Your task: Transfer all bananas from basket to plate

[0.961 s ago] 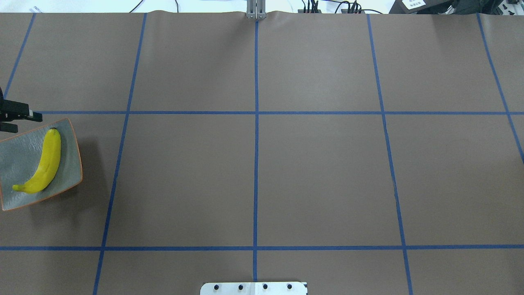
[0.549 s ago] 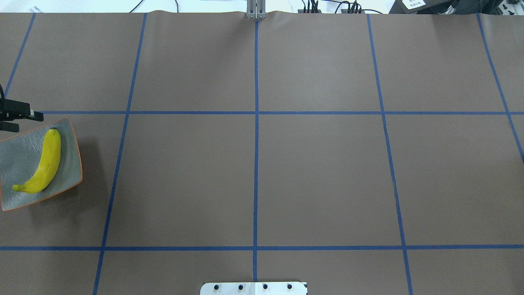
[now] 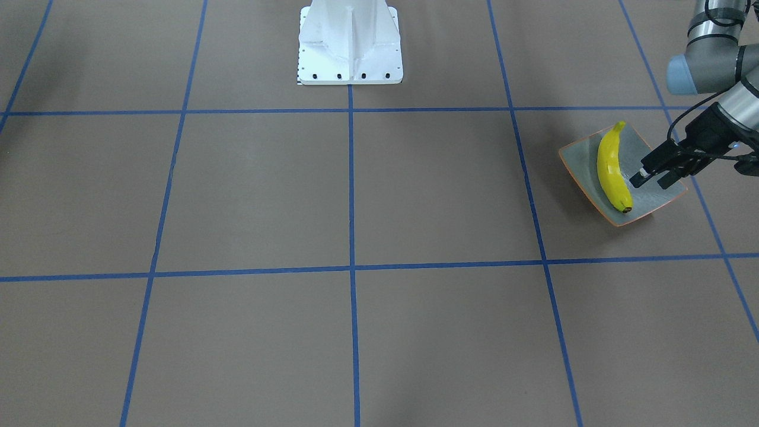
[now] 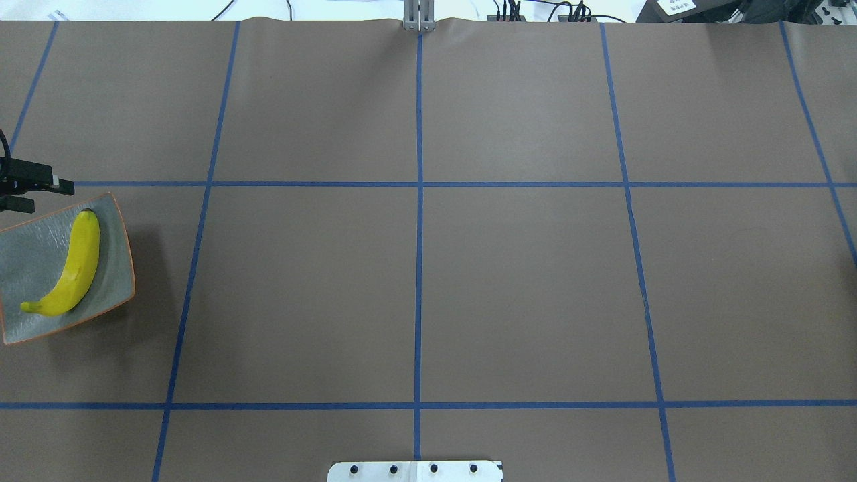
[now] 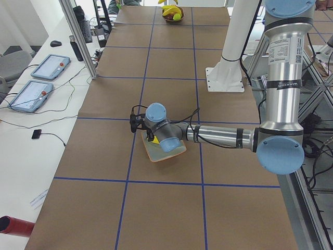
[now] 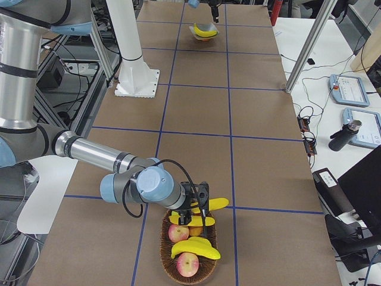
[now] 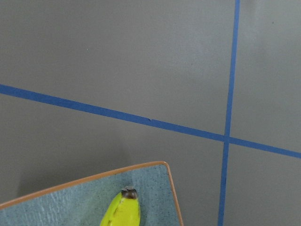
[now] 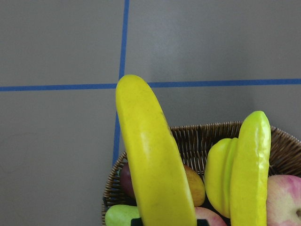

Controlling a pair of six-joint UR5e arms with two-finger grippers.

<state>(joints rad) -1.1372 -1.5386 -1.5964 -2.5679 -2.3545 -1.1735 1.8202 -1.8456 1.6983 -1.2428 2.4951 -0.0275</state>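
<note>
One yellow banana (image 4: pixel 77 268) (image 3: pixel 611 172) lies on the grey-green plate (image 4: pixel 27 261) (image 3: pixel 578 160) at the table's left end. My left gripper (image 4: pixel 48 197) (image 3: pixel 652 179) hovers open and empty at the plate's far corner, beside the banana's dark tip (image 7: pixel 129 193). At the other end, the wicker basket (image 6: pixel 169 268) (image 8: pixel 188 136) shows only in the side and right wrist views. My right gripper (image 6: pixel 199 199) is shut on a second banana (image 6: pixel 213 204) (image 8: pixel 150 155), lifted over the basket's rim. Another banana (image 6: pixel 196 249) (image 8: pixel 249 169) stays inside.
Apples (image 6: pixel 187 262) share the basket with the bananas. The white robot base (image 3: pixel 350 41) stands at the middle of the near edge. Tablets (image 5: pixel 49 65) and cables lie on a side bench beyond the far edge.
My left gripper has drifted slightly away from the plate toward the far side. The banana on the plate has not moved.
</note>
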